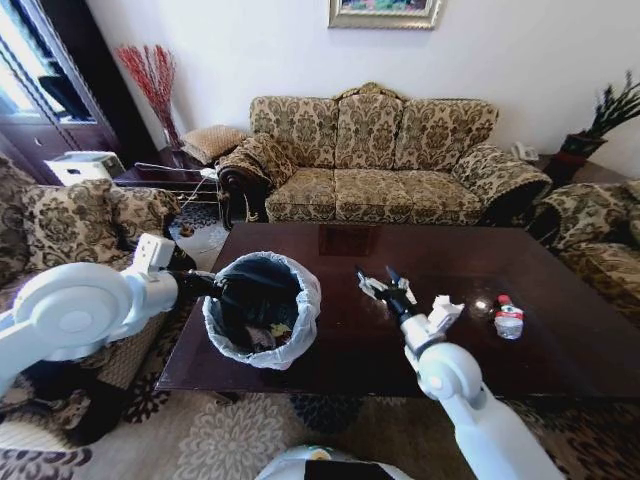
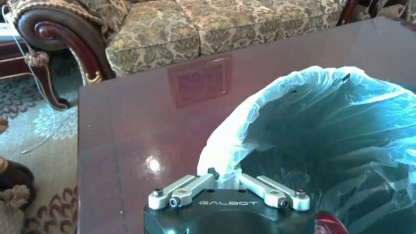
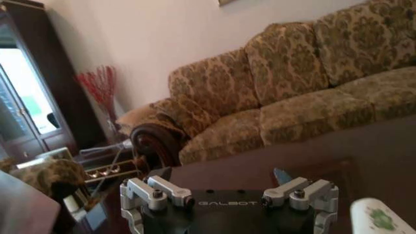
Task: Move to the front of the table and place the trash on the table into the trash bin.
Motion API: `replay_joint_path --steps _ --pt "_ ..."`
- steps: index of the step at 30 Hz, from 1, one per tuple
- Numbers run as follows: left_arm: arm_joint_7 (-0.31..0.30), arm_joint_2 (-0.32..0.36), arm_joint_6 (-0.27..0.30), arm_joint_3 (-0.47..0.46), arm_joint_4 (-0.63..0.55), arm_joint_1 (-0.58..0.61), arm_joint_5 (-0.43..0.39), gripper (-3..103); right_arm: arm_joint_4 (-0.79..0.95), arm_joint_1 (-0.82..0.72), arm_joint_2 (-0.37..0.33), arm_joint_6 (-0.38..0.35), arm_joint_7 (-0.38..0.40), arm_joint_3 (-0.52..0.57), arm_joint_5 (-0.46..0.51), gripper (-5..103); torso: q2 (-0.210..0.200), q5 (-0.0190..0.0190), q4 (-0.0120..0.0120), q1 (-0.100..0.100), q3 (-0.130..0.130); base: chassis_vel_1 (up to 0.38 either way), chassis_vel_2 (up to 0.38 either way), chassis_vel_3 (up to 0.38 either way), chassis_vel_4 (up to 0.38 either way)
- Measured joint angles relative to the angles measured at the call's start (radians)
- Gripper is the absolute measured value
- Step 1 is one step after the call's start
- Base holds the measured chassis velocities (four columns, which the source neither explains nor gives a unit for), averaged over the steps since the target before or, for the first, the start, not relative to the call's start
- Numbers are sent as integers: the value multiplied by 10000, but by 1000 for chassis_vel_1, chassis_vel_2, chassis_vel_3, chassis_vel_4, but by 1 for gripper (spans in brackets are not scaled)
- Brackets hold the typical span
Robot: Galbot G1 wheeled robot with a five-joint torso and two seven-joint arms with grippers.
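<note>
The left gripper [image 1: 215, 288] is pinching the trash bin [image 1: 262, 310] rim; the right gripper [image 1: 377, 280] is hovering spread above the table [image 1: 560, 350].

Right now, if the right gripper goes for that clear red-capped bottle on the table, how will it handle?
The bottle lies on its side on the glossy table, so a nudge would probably make it roll or skid. It looks clear and mostly empty: likely light, with thin walls that may buckle under a firm squeeze. The right gripper, open, hangs beside it, nearer the trash bin.
</note>
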Motion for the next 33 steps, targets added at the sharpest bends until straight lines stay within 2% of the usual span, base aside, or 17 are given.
replay_joint_path --steps 4,12,14,15,17,19,24,27,30,33 --pt "65 -137 0 -8 -87 3 22 0 -467 74 145 97 94 -27 -299 100 0 0 1 0 0 -35 -29 60 51" --pt "69 -351 0 -86 -131 41 38 0 -1758 854 682 377 1045 -365 -1065 100 0 0 -2 0 0 -150 -157 175 145" --pt "60 -368 0 -88 -140 35 38 0 -2669 1358 1077 515 1416 -435 -1243 100 0 16 -2 1 1 -194 -170 180 188" --pt "60 -368 0 -88 -140 35 38 0 -2669 1358 1077 515 1416 -435 -1243 100 0 16 -2 1 1 -194 -170 170 185" --pt "55 -390 0 -88 -180 38 36 0 -3375 1808 1412 498 1763 -515 -1181 100 0 16 -9 2 1 -156 -139 141 90" --pt "51 -426 -1 -88 -286 53 29 0 -4290 2304 1866 459 2026 -617 -1296 100 -1 12 -5 2 1 -79 -92 52 28" --pt "22 -491 -1 -98 -359 66 16 0 -5095 2715 2167 384 2067 -720 -1390 100 -1 -10 6 1 1 6 -3 3 -3" --pt "10 -576 0 -106 -415 111 16 0 -5512 2931 2278 305 1932 -751 -1243 100 0 -6 13 0 0 68 43 -25 -21" --pt "7 -618 0 -101 -440 180 15 0 -5914 3106 2357 258 1857 -766 -1180 100 0 -6 3 -2 0 0 0 0 0" --pt "5 -594 0 -62 -442 207 18 0 -6567 3406 2460 238 1788 -796 -1196 100 0 12 -7 -1 0 0 0 0 0"
